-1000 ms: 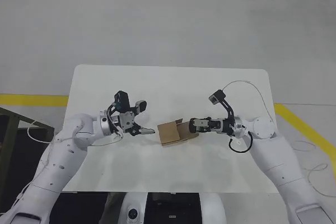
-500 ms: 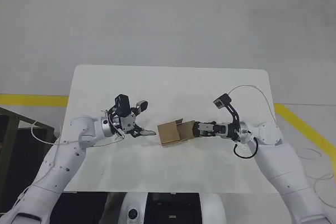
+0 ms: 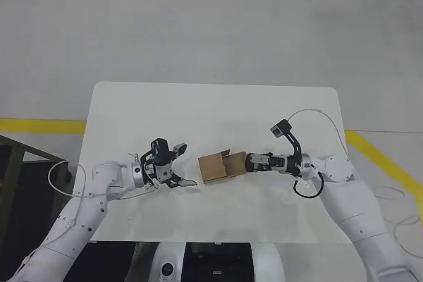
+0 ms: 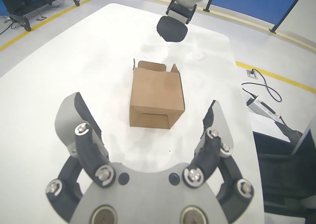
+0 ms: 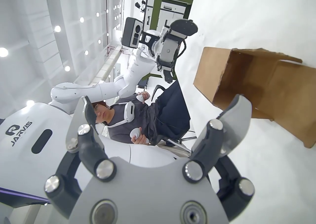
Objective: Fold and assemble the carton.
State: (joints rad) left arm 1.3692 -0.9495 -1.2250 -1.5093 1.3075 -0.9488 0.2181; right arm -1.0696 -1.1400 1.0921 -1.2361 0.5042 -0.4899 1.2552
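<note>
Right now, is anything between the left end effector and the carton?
Nothing visible. The open left end effector faces the closed end of the carton across a bare stretch of table. The right end effector is beyond the carton, at its open far end, not in the path.

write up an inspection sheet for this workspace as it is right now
surface: white table with rounded corners
job's things: brown carton on its side mid-table, one end tucked shut, the other open with flaps out
clutter: nothing seen
grippers: left gripper open, apart from the carton's shut end; right gripper open at the open end, contact unclear
cables: white cable arching over the right arm; black cable on the floor
surroundings: yellow floor lines, blue wall panels
</note>
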